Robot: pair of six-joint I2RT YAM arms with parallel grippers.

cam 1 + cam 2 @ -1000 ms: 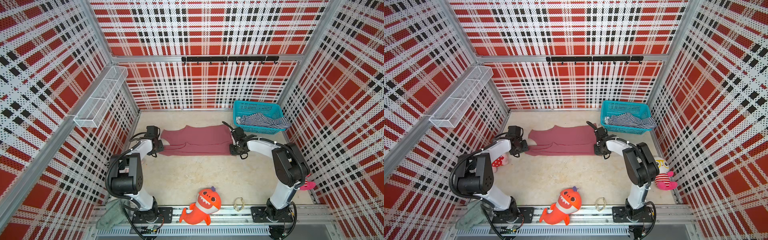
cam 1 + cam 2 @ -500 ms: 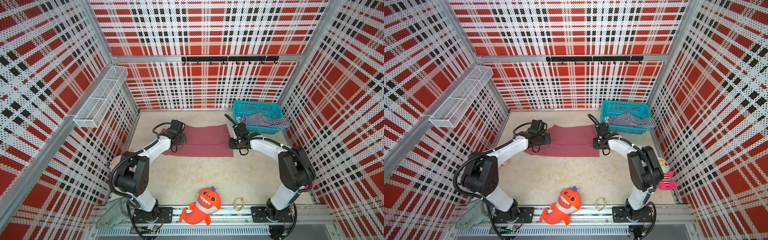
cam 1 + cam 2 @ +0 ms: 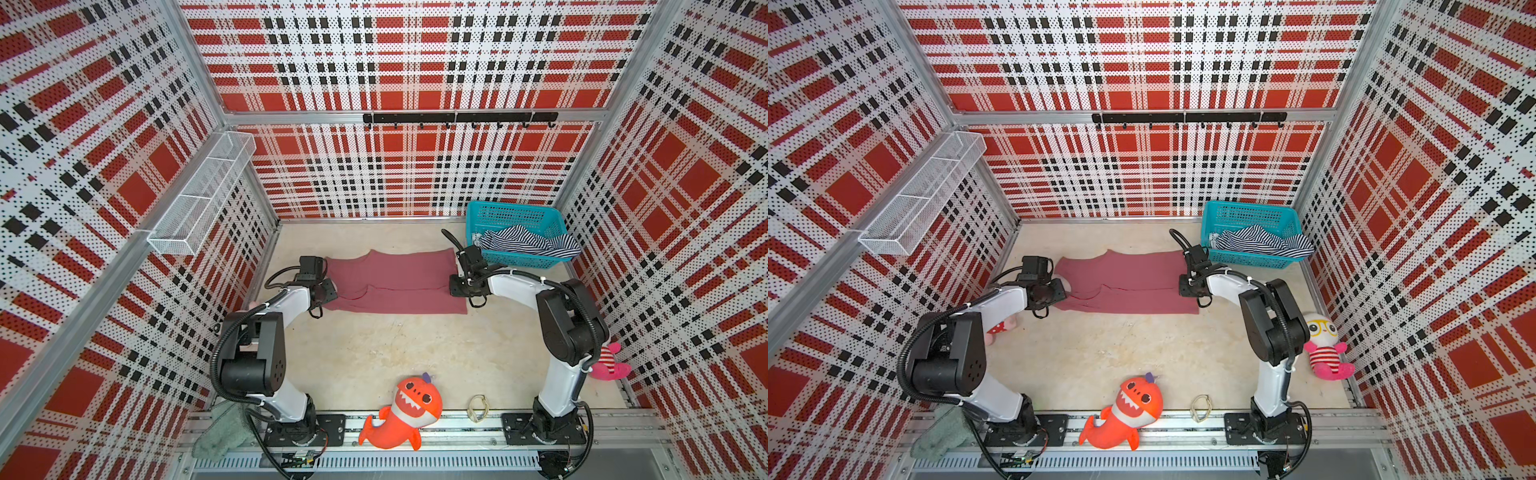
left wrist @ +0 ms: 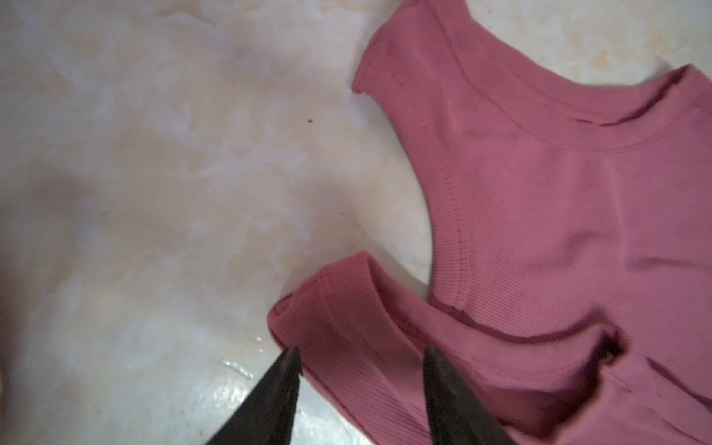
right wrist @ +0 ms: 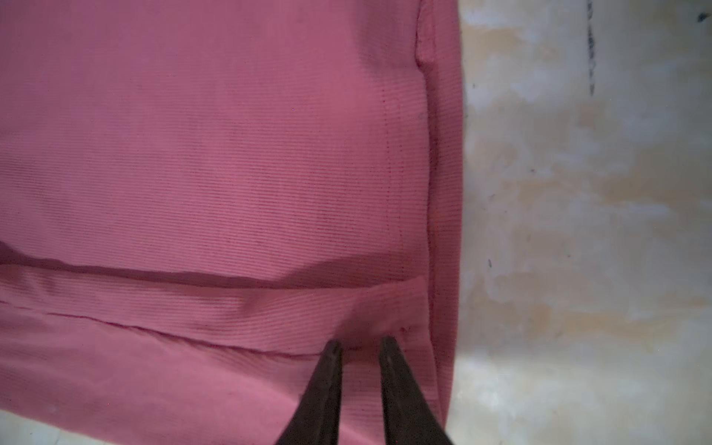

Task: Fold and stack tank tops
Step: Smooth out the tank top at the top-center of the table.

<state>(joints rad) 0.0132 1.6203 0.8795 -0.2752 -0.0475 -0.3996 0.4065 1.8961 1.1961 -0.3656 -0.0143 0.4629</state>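
Folding the maroon tank top (image 3: 395,282) lengthwise. It lies flat on the table (image 3: 374,357), stretched between the two pincers, one long edge already lapped over the body.

Left pincer (image 4: 361,351): jaws apart, tips low over the table. The turned-back shoulder strap (image 4: 335,293) lies just ahead of them and partly between them, ungripped.

Right pincer (image 5: 362,341): jaws nearly together, a thin slit showing. The tips sit on the lapped flap, just inside the hem (image 5: 443,192). Whether any cloth is pinched there, cannot tell.

Striped tank top (image 3: 528,243): bunched in the teal basket (image 3: 511,216), just beyond the right pincer.

Judgement: the left should close on both layers of the strap while the right secures the matching hem corner. Both should then lift and carry across together at equal height, so the crease runs straight. Keep the cloth lightly taut between the pincers. This ribbed knit will likely sag and skew if one side leads.
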